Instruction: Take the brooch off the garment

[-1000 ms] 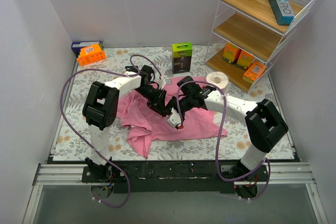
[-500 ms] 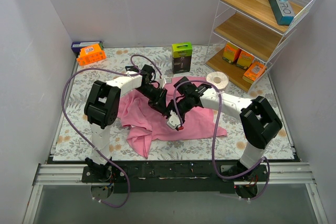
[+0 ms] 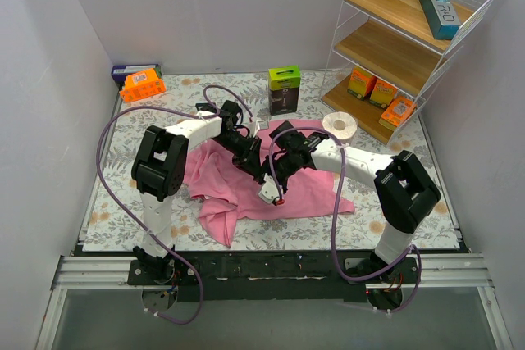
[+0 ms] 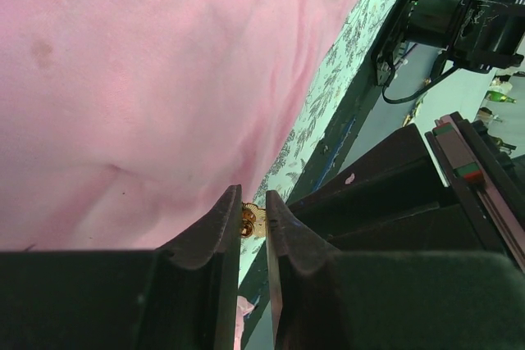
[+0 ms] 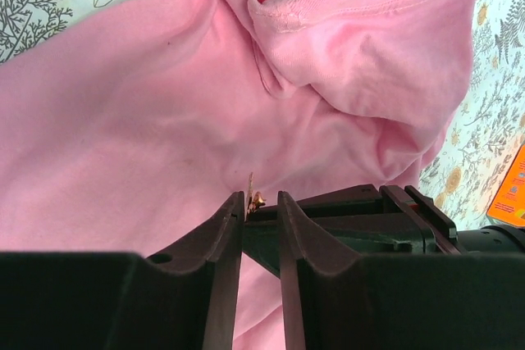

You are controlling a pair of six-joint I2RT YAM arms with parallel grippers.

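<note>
Left gripper (image 4: 250,202) fingers are seen drawn nearly together, with the small gold brooch (image 4: 252,220) pinched between their tips at the lower edge of the pink garment (image 4: 164,79). In the right wrist view the same brooch (image 5: 254,198) is framed by the right gripper (image 5: 260,201), whose jaws are set only a narrow slot apart; whether they clamp the brooch or merely bracket it cannot be told. Over the last second the right arm has been lowered slightly, with its wrist kept tip to tip with the left, while the left arm is hardly shifted. It is judged that a second grasp is being set up. The brooch is held in the air above the fabric and the floral table cover (image 3: 123,202).
</note>
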